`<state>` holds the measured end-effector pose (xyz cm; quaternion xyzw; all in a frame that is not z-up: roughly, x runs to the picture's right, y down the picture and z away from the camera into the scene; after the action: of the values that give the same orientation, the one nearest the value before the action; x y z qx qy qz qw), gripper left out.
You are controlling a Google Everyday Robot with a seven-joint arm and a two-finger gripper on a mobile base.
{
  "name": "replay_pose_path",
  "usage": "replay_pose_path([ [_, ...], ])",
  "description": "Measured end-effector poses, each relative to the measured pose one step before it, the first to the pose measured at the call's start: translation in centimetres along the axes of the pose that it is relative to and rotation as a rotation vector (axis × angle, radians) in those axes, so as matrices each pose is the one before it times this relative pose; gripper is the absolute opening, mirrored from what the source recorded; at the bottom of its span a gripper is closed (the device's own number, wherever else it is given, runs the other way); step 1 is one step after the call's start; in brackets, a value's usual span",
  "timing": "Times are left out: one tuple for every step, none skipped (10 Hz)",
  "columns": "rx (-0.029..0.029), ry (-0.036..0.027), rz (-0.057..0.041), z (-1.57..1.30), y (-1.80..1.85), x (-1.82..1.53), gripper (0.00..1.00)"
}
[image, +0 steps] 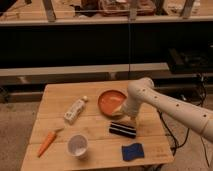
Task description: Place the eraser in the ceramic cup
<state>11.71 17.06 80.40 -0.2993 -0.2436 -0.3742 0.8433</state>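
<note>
Now the tool (122,119), grip unreadable, hangs just above the flat black striped eraser (123,130) on the wooden surface (60,95), where an off-centre pinch could skid it farther from the small white ceramic cup (77,146).

Wooden table (60,95) before a dark shelving rack (75,47). Left of centre, a white bottle (75,110) lying on its side, cap toward the back right. Near the front-left corner, an orange carrot (47,143), lying slantwise. Right of centre, an orange shallow plate (107,101), its near right rim just beside the gripper (125,119). At the front right, a blue sponge-like pad (132,151), lying flat.
</note>
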Motion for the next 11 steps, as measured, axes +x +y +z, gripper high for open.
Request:
replay_pose_path([
  [-0.00188,0.01253,0.08274,-0.309,0.364,0.279,0.80],
  [0.00778,0.01133,0.09686,-0.500,0.505,0.440,0.80],
  [0.02047,0.00231,0.09145,-0.541,0.772,0.656,0.80],
  [0.03398,-0.00974,0.05342,-0.410,0.439,0.449,0.80],
  [0.05090,-0.01175,0.08415,-0.401,0.847,0.653,0.80],
  [0.03648,0.00408,0.10297,-0.419,0.714,0.589,0.80],
  [0.01629,0.01916,0.09512,-0.317,0.282,-0.012,0.80],
  [0.01088,0.01951,0.07395,-0.175,0.302,-0.193,0.80],
  [0.00999,0.02224,0.06221,-0.200,0.342,0.250,0.80],
  [0.01106,0.02562,0.09655,-0.087,0.501,-0.297,0.80],
  [0.01128,0.00639,0.05810,0.221,0.302,-0.415,0.80],
])
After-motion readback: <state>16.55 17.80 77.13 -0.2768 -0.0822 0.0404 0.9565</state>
